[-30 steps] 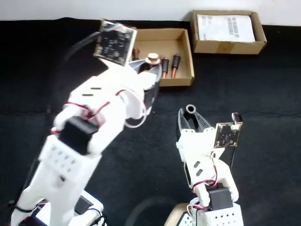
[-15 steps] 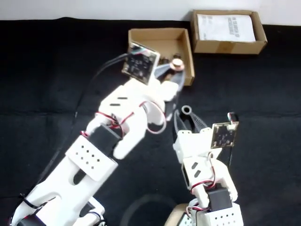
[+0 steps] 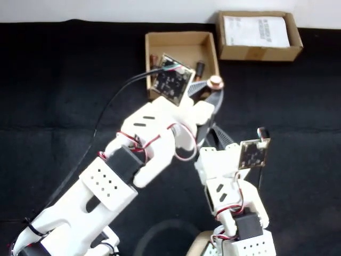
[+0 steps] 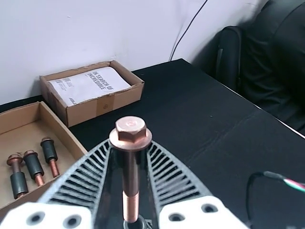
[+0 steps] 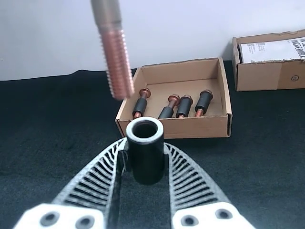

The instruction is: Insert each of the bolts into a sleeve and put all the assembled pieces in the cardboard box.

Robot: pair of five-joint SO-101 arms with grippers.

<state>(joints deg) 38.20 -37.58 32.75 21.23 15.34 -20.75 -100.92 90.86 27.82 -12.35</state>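
Over by the near-right corner of the cardboard box [image 3: 184, 35], what's the left gripper [image 3: 209, 94] got? — rigwatcher

Copper bolt [image 3: 215, 82], pinched between the fingers by its shank. Hex head up, threaded end pointing down, pretty much upright going by its own wrist cam. — boltfan

And the right gripper [image 5: 145, 147]? — rigwatcher

Closed around a black sleeve [image 5: 145, 162], which stands upright with its open mouth facing up. That gripper sits nearer than the box, and from the high cam only its fingertips are partly tucked under the left gripper. The bolt's threaded tip hangs above the sleeve and apart from it, a bit off to one side of the mouth, so it's not inside. — boltfan

Anything in the box? — rigwatcher

Yep, four assembled pieces [image 5: 167, 109] lying side by side on its floor. Just right of it and a little farther back sits a second cardboard box [image 3: 258, 53] with a printed sheet [image 3: 254, 31] lying in it. Everything's on a black table [image 3: 64, 80]. — boltfan
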